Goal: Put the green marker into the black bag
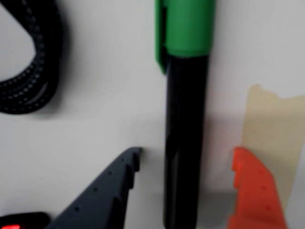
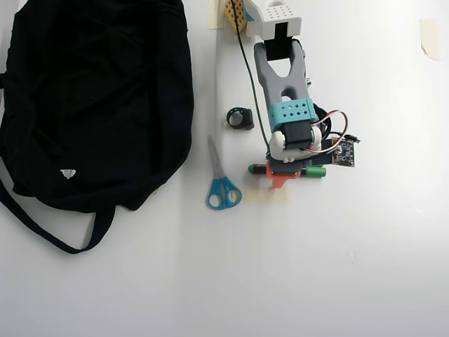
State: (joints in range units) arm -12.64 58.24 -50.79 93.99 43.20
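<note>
The green marker (image 1: 186, 119) lies flat on the white table, with a dark barrel and a bright green cap (image 1: 187, 26). My gripper (image 1: 187, 152) is open and low over it. The dark finger (image 1: 114, 186) is on the barrel's left and the orange finger (image 1: 252, 191) on its right, both with a gap to it. In the overhead view the gripper (image 2: 284, 171) covers the marker's middle, and the green cap (image 2: 316, 170) sticks out to the right. The black bag (image 2: 91, 98) lies at the far left, well away from the arm.
Blue-handled scissors (image 2: 221, 184) lie between the bag and the marker. A small black ring-shaped object (image 2: 240, 118) sits above them. A black braided cable (image 1: 28, 81) coils left of the gripper. A beige tape patch (image 1: 271, 129) is stuck to the table beside the orange finger.
</note>
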